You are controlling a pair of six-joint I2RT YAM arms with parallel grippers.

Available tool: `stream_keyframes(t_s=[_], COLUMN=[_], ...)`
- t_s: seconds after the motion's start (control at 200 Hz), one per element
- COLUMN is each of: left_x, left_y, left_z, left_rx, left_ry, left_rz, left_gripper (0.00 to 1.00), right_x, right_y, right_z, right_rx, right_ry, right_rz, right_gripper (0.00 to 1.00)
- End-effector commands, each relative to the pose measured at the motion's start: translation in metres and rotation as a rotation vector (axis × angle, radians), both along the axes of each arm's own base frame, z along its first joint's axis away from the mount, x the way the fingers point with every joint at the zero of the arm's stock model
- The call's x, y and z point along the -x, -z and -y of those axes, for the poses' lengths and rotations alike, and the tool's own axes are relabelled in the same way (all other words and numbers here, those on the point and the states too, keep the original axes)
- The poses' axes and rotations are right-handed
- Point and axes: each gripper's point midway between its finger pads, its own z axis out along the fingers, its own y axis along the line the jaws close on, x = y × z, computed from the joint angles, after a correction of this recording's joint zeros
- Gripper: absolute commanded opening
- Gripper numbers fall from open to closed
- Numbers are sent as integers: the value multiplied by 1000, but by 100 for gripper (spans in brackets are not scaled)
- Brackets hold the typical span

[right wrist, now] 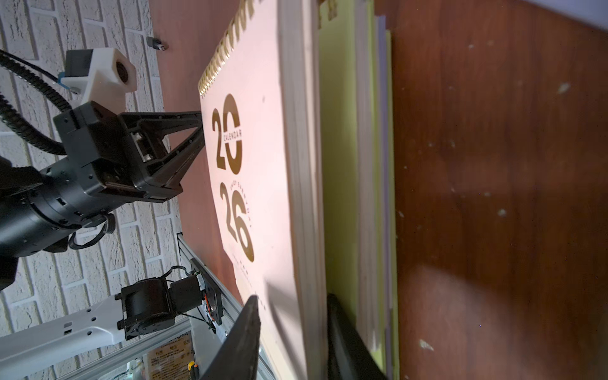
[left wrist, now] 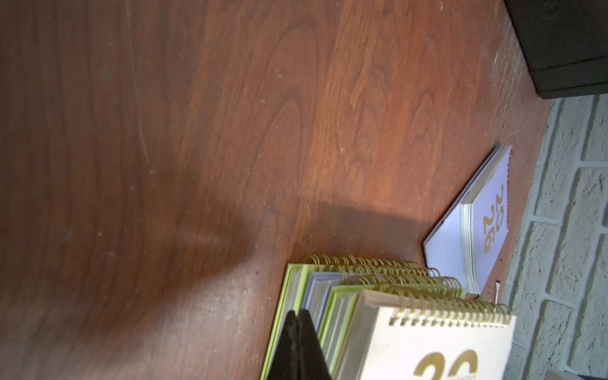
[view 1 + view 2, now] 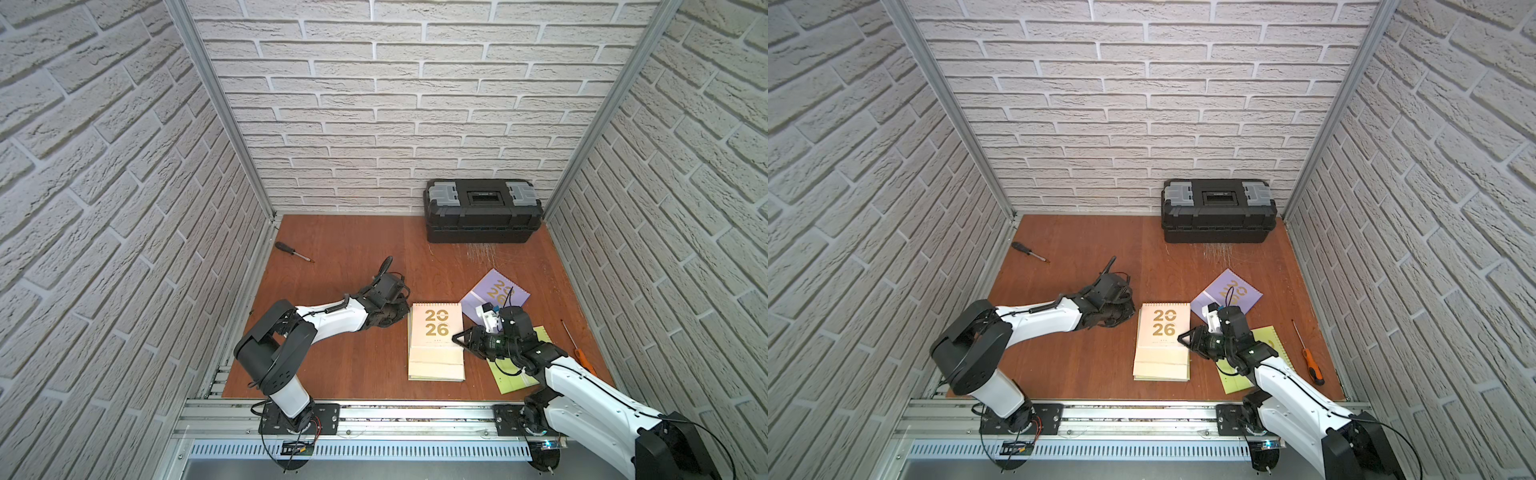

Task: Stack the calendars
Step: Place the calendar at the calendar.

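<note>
Peach calendar (image 3: 436, 332) topping stack (image 2: 329, 296) (four deep), right jaws apart astride it, left jaws together.

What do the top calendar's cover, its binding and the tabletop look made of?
Peach calendar cover: matte card or heavy paper, with shiny gold foil-like numerals. Binding: gold-coloured wire loops, probably metal. Tabletop: reddish wood-grain surface, semi-matte, scuffed; veneer or laminate, cannot tell which.

Open bench (image 3: 353, 257) lies between the black screwdriver (image 3: 293, 251) and the toolbox (image 3: 482, 212); the calendar stack (image 3: 436, 340), lavender calendar (image 3: 484, 291) and green calendar (image 3: 513, 380) crowd the front right.
</note>
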Motion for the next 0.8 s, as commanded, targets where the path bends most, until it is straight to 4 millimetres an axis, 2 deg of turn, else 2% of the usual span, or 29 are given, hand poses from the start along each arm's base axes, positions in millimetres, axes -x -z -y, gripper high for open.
stream_keyframes(t_s=[0.0, 0.235, 0.43, 0.795], left_x=[1, 2, 13, 51], left_y=[4, 4, 5, 7], left_z=[0, -1, -6, -13], left_rx=[9, 10, -23, -121], left_ry=[-6, -7, 5, 54], left_rz=[1, -1, -35, -65], left_gripper=[0, 0, 0, 0], right_x=[-9, -13, -18, -12], right_y=[-9, -10, -18, -19], right_z=[0, 1, 5, 39], right_rx=[19, 49, 93, 341], right_ry=[-8, -15, -16, -11], right_rz=[47, 51, 61, 27], right_gripper=[36, 37, 44, 54])
